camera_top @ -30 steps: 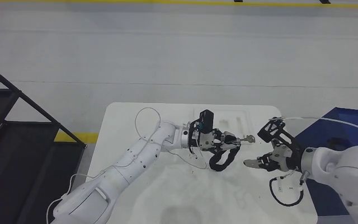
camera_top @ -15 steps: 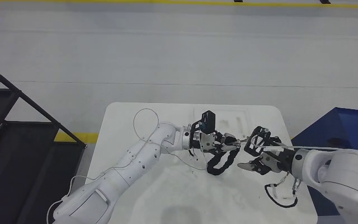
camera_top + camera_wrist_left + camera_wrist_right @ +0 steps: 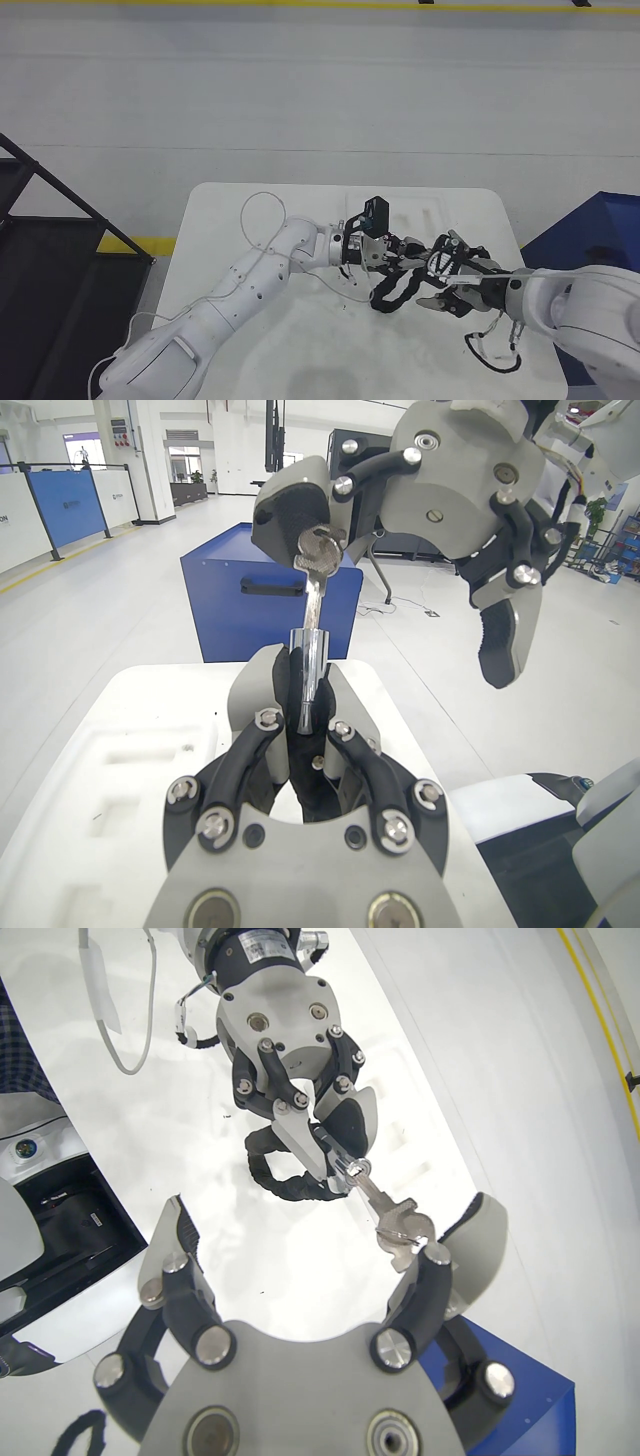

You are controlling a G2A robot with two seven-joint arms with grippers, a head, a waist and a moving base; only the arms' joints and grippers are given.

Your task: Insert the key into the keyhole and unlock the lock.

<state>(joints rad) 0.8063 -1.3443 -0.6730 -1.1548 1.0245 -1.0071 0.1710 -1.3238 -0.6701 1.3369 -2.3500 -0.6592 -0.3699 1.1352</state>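
Observation:
My left gripper [image 3: 305, 672] is shut on the lock [image 3: 309, 650], a chrome cylinder with a black cable loop [image 3: 287, 1188] hanging below it. The silver key [image 3: 320, 550] sits with its blade in the keyhole and its head sticking out. My right gripper [image 3: 327, 1228] stands open with its fingers on either side of the key's head [image 3: 402, 1225]; one pad [image 3: 295, 525] lies against the head, the other is well clear. From above, the left gripper [image 3: 392, 254] and right gripper [image 3: 440, 280] meet over the right part of the white table [image 3: 240, 300], toward its far side.
A white foam tray [image 3: 415, 210] with cut-out pockets lies at the table's far edge behind the grippers. A blue cabinet [image 3: 600, 235] stands off the table's right side. A black frame [image 3: 50, 250] stands to the left. A loose black cable [image 3: 490, 352] hangs under the right arm.
My right gripper has moved left across the table until its open fingers came around the key's head. The left gripper, with the lock and key, has barely shifted.

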